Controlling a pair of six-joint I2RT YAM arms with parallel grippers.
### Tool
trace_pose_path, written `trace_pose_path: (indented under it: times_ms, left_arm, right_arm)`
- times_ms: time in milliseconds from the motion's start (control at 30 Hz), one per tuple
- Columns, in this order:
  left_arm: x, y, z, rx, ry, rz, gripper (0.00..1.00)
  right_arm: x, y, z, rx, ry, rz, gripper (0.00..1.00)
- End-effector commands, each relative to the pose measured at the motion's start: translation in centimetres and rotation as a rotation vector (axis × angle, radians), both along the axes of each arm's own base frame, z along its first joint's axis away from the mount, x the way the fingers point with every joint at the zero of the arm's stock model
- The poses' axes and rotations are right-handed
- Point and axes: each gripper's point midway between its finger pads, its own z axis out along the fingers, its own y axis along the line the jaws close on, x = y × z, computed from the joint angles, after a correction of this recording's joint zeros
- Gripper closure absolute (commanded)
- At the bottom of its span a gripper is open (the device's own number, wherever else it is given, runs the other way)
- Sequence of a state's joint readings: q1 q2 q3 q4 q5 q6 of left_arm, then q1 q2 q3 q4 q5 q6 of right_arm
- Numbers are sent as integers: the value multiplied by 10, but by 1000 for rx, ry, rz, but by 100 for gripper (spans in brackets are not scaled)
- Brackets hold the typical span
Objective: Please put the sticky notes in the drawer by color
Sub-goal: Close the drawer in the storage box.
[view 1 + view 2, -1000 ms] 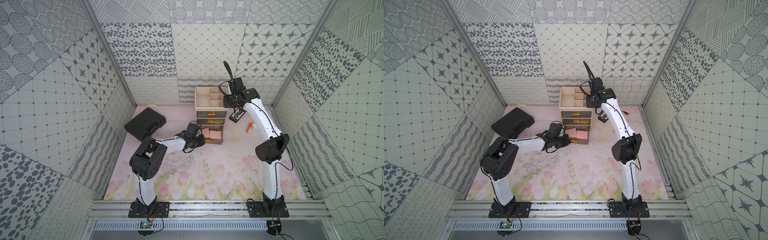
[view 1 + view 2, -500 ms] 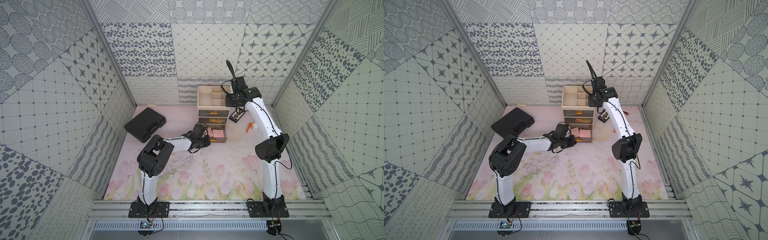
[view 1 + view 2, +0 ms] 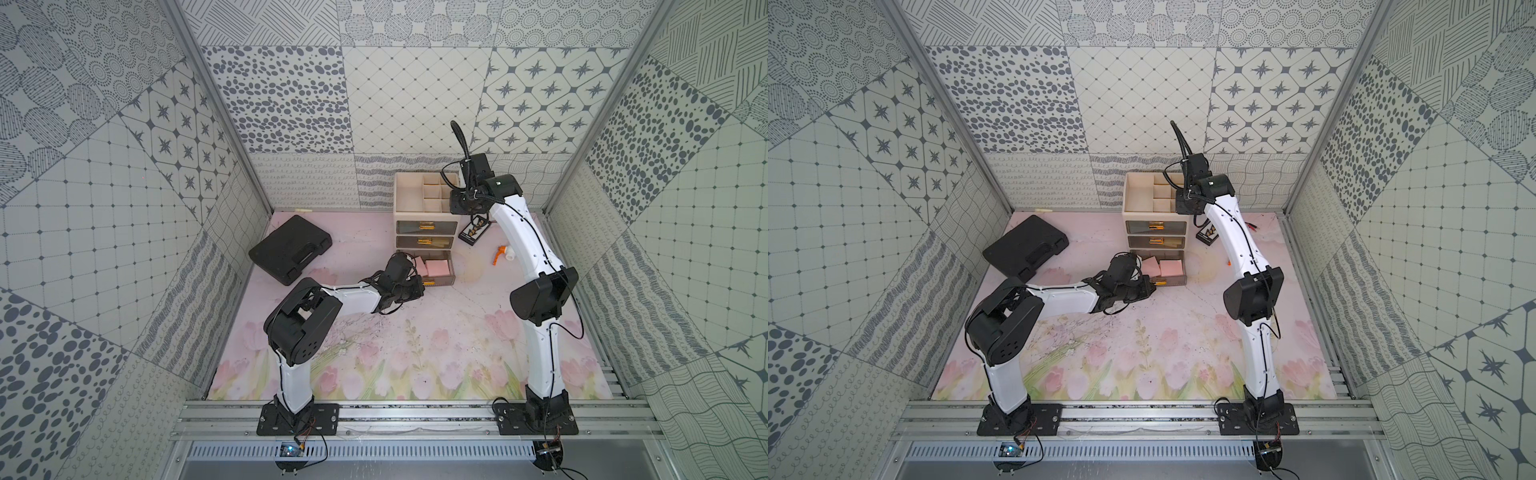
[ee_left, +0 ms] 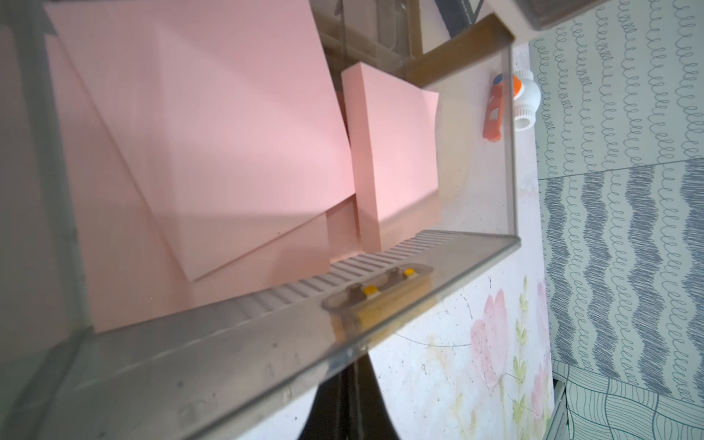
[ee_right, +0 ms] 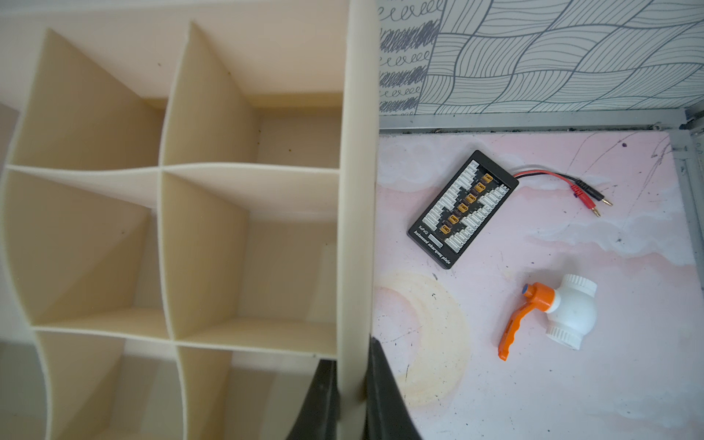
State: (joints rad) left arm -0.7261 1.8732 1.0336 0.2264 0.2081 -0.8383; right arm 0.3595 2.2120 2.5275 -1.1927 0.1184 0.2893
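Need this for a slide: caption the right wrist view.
Right gripper clamps the drawer chest's divided-tray wall; a charging board and orange-handled valve lie on the mat beside it.

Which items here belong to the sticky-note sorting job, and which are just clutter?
Job: salmon pink square sticky note pads; cream plastic drawer chest; its open grey bottom drawer.
Lying about: flat black plastic case; black charging board with leads; white valve with orange lever.

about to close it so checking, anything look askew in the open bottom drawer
Yes. In the open bottom drawer, one pink pad lies rotated, overlapping the pink pad under it rather than stacked square. The third pink pad beside them sits straight, one sheet corner curling.
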Motion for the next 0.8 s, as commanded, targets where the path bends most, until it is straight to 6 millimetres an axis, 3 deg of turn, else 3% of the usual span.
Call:
trace_pose_path:
  times_ms: [0,167,267,533,767]
  left_arm:
    - [-3,-13,12,-30,-42,-6,100]
    - [-14,-11,6,-24,-26,-3,100]
    - [-11,-16,7,-21,-39,-19,100]
    - [18,-31,7,21,-88,-3,100]
    - [43,-32,4,104,-151,30,100]
  right_arm:
    - [-20,19,1,51,55,48,100]
    - [-20,19,1,47,53,49,100]
    - [-20,20,1,54,54,52,100]
    - [-25,18,5,51,48,54,100]
    - [-25,17,2,43,53,61,100]
